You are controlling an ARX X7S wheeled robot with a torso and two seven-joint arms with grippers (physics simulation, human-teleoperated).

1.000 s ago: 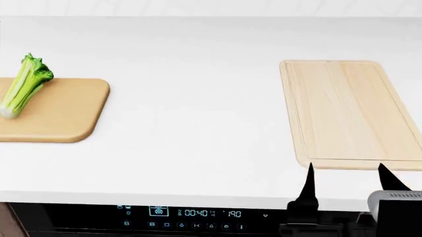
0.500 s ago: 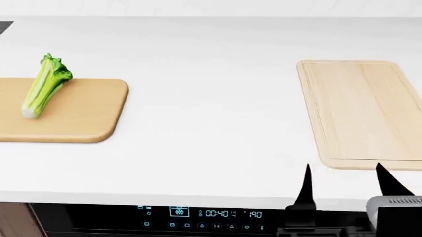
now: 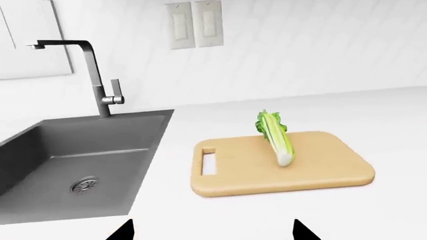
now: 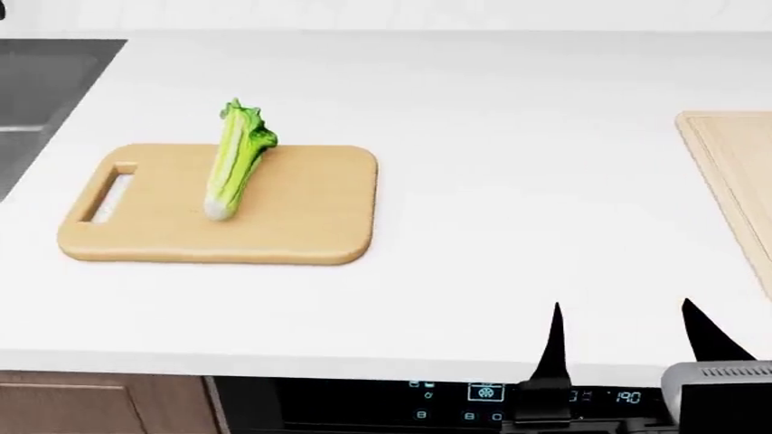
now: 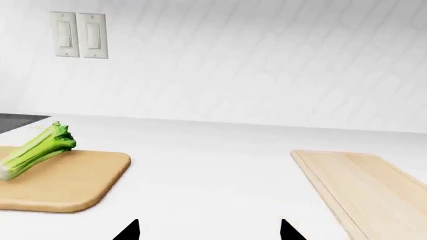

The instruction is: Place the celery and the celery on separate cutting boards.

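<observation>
One celery [image 4: 237, 161] lies on the thick tan cutting board [image 4: 302, 212] with the slot handle, leafy top hanging past the far edge; it also shows as celery [image 3: 275, 136] on the board [image 3: 320, 170] and celery [image 5: 33, 149] on the board [image 5: 73, 185]. The paler grooved cutting board [image 4: 733, 172] is bare at the right edge, also the board [image 5: 373, 190]. My right gripper [image 4: 630, 334] stands open at the counter's front edge, empty, also seen as gripper [image 5: 209, 231]. My left gripper [image 3: 212, 232] is open and empty, short of the tan board. A second celery is out of view.
A grey sink [image 3: 73, 165] with a tall faucet [image 3: 93, 70] lies left of the tan board; its corner shows as the sink [image 4: 49, 77]. Wall switches [image 3: 195, 23] sit on the backsplash. An oven control panel [image 4: 519, 398] runs below the counter front.
The head view has swung left: both boards and the celery slid right in the picture, the sink came into view, and the pale board is now mostly cut off. The right gripper stays open.
</observation>
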